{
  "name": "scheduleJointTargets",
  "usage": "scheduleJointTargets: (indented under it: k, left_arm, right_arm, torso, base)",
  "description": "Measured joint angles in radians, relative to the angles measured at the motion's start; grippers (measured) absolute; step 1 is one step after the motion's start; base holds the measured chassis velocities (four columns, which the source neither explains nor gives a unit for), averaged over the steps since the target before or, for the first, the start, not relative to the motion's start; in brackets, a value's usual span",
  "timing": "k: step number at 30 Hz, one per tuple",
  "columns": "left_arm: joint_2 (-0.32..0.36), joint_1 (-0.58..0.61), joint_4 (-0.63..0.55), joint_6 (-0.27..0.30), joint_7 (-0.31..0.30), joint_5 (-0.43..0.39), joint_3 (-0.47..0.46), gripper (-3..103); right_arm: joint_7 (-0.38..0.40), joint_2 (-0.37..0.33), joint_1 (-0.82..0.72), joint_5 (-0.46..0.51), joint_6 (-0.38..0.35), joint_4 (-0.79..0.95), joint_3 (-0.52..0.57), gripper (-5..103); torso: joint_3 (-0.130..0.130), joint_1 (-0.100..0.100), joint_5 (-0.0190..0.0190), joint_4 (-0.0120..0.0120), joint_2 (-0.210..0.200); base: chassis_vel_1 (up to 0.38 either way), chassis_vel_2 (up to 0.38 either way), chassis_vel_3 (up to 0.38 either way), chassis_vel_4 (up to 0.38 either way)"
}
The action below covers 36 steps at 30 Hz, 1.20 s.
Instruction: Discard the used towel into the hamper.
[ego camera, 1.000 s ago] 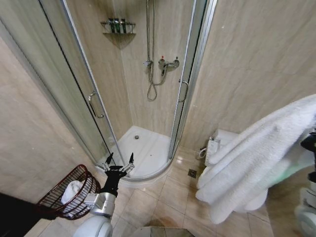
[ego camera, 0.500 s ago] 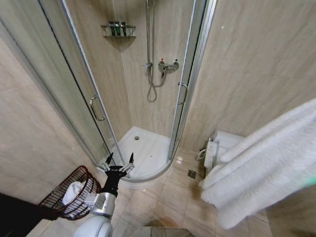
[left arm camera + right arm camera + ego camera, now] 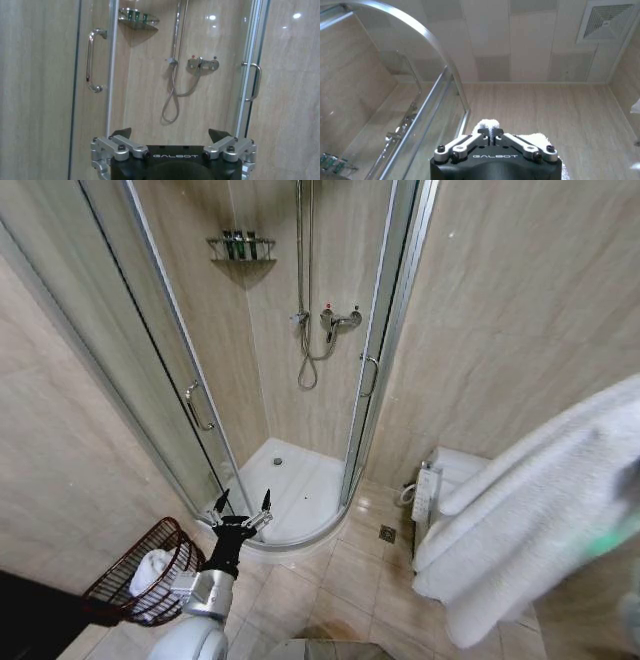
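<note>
Head view: hamper [image 3: 140, 572] low at the left beside the idle, wide-open, empty left gripper [image 3: 241, 508], towel [image 3: 540, 530] high at the right, pinched in the closed right gripper [image 3: 492, 135] — likely to snag or overshoot the rim.

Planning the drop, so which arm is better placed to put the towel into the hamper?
Right. Its pincer is shut on the towel, held up at the robot's right. The left pincer is open and empty, though it hovers nearer the hamper.
</note>
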Motion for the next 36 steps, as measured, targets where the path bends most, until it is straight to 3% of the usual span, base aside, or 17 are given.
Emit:
scheduleJointTargets:
  k: [36]
  left_arm:
    - [0.000, 0.000, 0.000, 0.000, 0.000, 0.000, 0.000, 100]
  right_arm:
    - [-0.029, 0.002, 0.006, -0.002, 0.049, 0.000, -0.042, 2]
  torso:
    - [-0.007, -0.005, 0.0001, 0.0001, -0.014]
  base:
    - [0.061, -0.055, -0.053, 0.059]
